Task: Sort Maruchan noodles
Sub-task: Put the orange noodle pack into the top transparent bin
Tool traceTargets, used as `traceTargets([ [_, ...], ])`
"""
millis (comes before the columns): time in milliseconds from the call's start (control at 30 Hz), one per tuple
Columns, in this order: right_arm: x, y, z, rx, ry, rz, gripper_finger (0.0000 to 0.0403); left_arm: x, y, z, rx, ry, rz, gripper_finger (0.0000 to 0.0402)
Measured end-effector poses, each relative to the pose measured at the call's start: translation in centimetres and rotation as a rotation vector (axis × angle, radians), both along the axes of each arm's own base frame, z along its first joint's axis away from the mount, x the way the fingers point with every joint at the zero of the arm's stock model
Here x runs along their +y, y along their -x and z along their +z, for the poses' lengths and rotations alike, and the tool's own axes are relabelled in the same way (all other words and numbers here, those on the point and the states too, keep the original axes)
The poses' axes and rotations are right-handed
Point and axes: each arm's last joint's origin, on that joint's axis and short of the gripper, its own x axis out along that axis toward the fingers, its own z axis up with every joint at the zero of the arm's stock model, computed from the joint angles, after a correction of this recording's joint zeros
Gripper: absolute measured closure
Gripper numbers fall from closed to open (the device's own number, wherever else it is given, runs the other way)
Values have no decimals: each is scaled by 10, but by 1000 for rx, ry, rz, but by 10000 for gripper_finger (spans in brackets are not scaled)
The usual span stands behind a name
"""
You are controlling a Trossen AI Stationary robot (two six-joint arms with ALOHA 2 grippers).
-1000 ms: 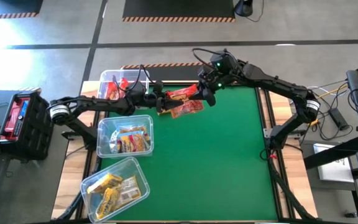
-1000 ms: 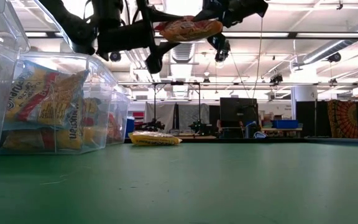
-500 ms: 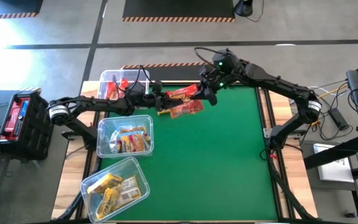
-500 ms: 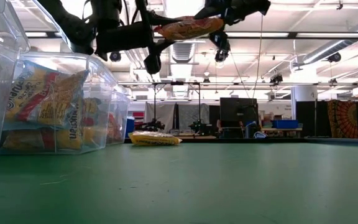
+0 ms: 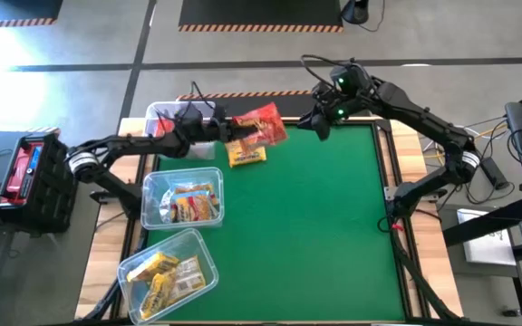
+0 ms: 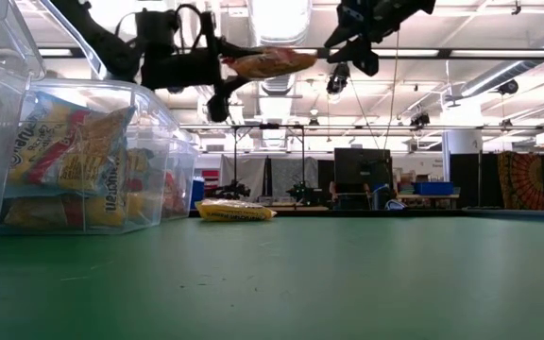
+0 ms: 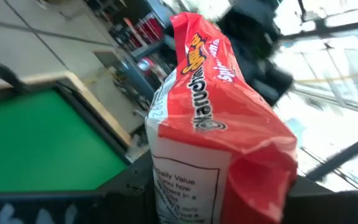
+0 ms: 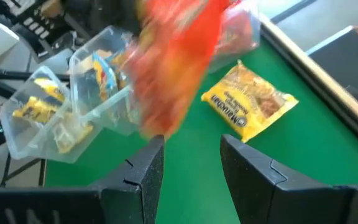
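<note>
I have the red Maruchan packet (image 5: 259,126) in my left tool (image 5: 217,129), which is closed on one short end of it, so the rest of the packet sticks out flat toward the middle of the surface (image 5: 333,235). In the left wrist view the packet (image 7: 213,130) fills the picture, and its near end sits between the dark fingers. It is held high in the air and not lying on anything; the low view shows the packet (image 6: 258,62) well above the green surface. I think it is held this way because the clear bin with red packets (image 5: 159,118) stands just behind this arm, at the far left corner, so the way to it is short.

My right tool (image 5: 321,120) is apart from the red packet, near the far edge of the surface, and its fingers (image 8: 145,171) stand open with nothing between them. I keep it there so that it is out of the way of the left arm.

One yellow Maruchan packet (image 5: 246,154) lies flat on the green surface, below the lifted red one. I judge it belongs to the nearest bin (image 5: 208,272), which holds yellow packets. The middle bin (image 5: 216,177) holds packets with orange and blue wrappers, so each colour seems to have its own bin. From what I see, the yellow packet is the only one on the surface left to sort
</note>
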Motion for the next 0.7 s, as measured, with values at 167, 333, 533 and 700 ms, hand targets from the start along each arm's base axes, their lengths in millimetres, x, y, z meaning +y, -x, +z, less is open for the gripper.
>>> traceTargets([
  [167, 0, 0, -1, 10, 0, 10, 257, 37, 29, -1, 31, -4, 128, 266],
  [333, 0, -1, -2, 11, 20, 20, 257, 59, 49, 1, 29, -35, 228, 256],
  [533, -1, -1, -1, 2, 28, 20, 257, 78, 64, 13, 19, -150, 312, 267],
  [700, -1, -1, -1, 3, 18, 15, 257, 94, 77, 27, 33, -217, 367, 267],
])
